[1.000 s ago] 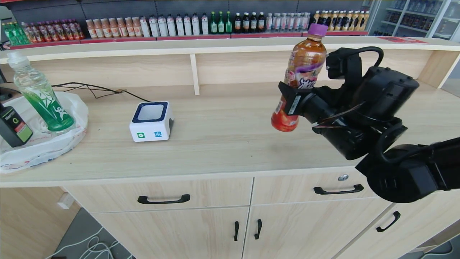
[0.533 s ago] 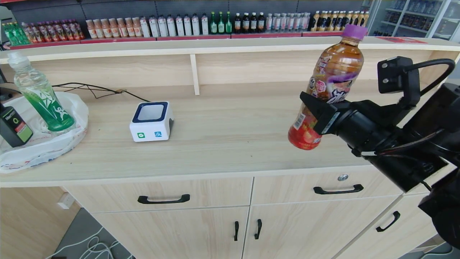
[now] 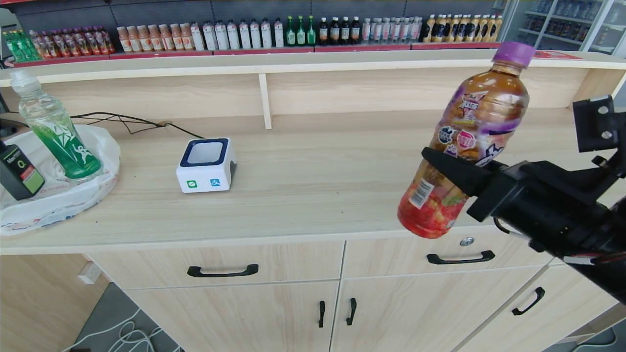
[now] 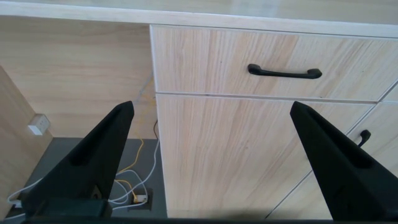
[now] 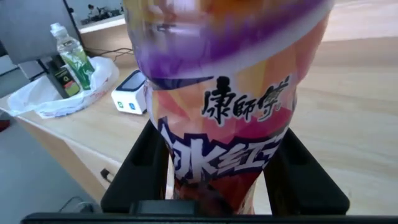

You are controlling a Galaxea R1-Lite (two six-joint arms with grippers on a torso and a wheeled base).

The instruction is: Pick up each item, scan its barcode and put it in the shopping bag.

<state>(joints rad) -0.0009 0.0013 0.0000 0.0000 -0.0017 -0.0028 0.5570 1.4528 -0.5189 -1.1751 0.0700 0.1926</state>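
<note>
The table (image 3: 293, 210) is pale wood and carries the scanner (image 3: 206, 164), a small white cube with a blue-rimmed window on top, which I take as my mark. Above the scanner's level, my left tool (image 4: 211, 109) faces the wooden cupboard front under the table, near a black drawer handle (image 4: 285, 72). Its two dark fingers are spread wide with nothing between them. To the left of the scanner, well apart from it, the white shopping bag (image 3: 63, 205) lies crumpled on the table. Well to the right of the scanner and nearer to me, my right tool (image 3: 452, 168) is clamped around the middle of the tea bottle (image 3: 472, 137), one finger on each side. The tea bottle is held clear of the table over its front edge, tilted, with its purple cap leaning away from the scanner and a barcode showing low on its label. In the shopping bag, left of the scanner, a green-labelled bottle (image 3: 54, 132) stands leaning a little. A small dark carton (image 3: 17, 173) stands just beside it, on the side farther from the scanner.
</note>
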